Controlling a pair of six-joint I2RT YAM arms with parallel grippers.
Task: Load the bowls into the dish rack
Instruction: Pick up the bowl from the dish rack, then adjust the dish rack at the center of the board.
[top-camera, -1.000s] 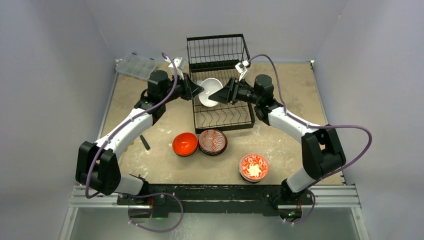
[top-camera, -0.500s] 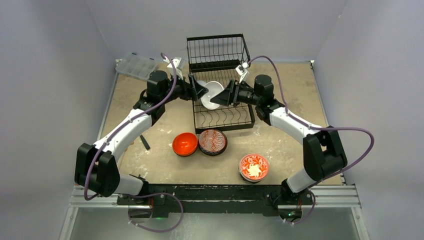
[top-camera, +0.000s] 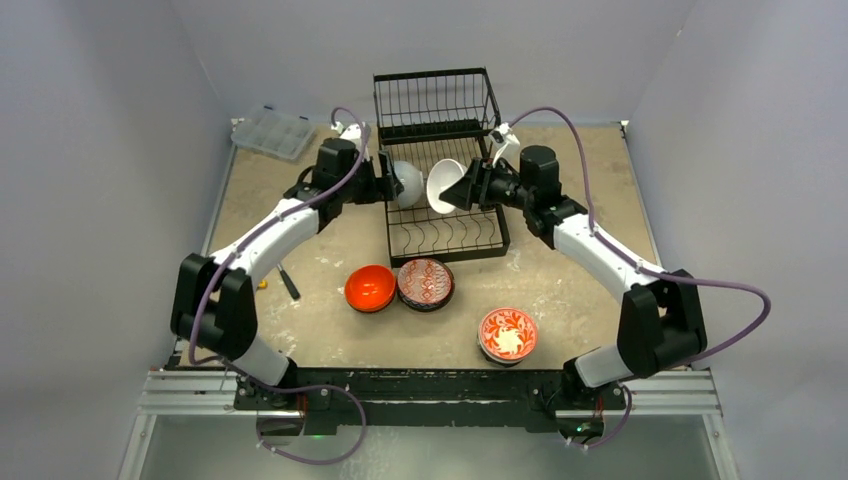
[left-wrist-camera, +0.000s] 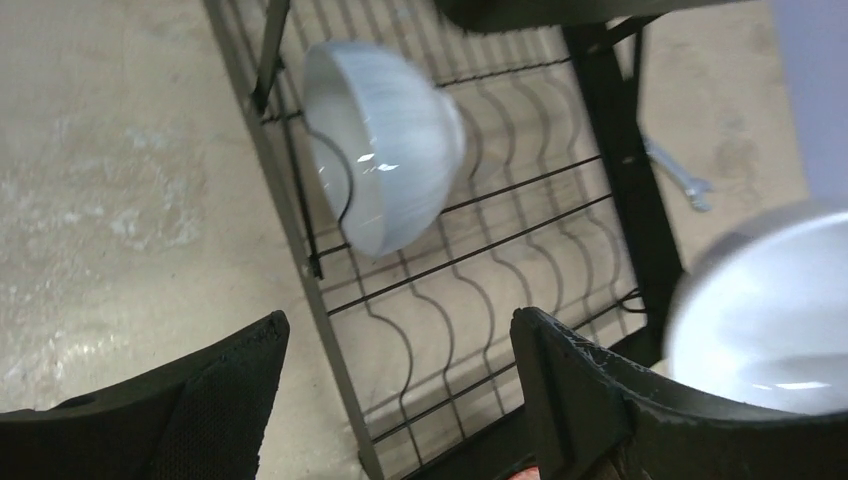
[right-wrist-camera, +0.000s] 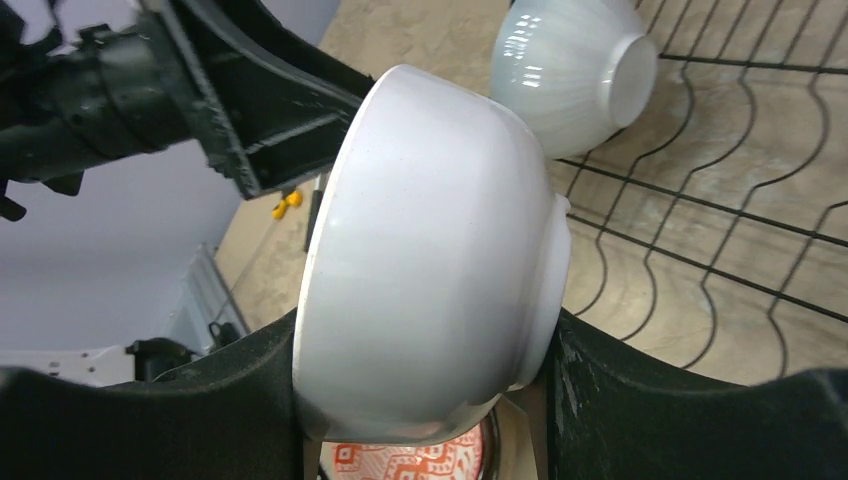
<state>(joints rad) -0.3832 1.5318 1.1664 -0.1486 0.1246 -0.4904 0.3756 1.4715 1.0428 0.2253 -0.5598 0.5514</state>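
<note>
In the dish rack (top-camera: 446, 236), at its left side, a ribbed white bowl (top-camera: 407, 183) stands on edge in the slotted base (left-wrist-camera: 470, 262); the left wrist view shows this bowl (left-wrist-camera: 385, 140) ahead of my fingers. My left gripper (top-camera: 387, 186) hangs open and empty (left-wrist-camera: 400, 400) just left of it. My right gripper (top-camera: 458, 188) is shut on a plain white bowl (top-camera: 441, 186), held on edge above the rack base (right-wrist-camera: 720, 230), its rim and foot between the pads (right-wrist-camera: 425, 400). On the table lie an orange bowl (top-camera: 370, 287), a dark red-patterned bowl (top-camera: 426, 283) and a red floral bowl (top-camera: 508, 333).
The rack's raised basket tier (top-camera: 436, 100) stands at the back. A clear plastic compartment box (top-camera: 272, 131) sits at the far left corner. A small black stick (top-camera: 289, 284) lies left of the orange bowl. Grey walls close in the table on three sides.
My left gripper has opened and come off the plain white bowl. The right gripper has kept that bowl, tipped it further on edge and shifted it slightly right.
</note>
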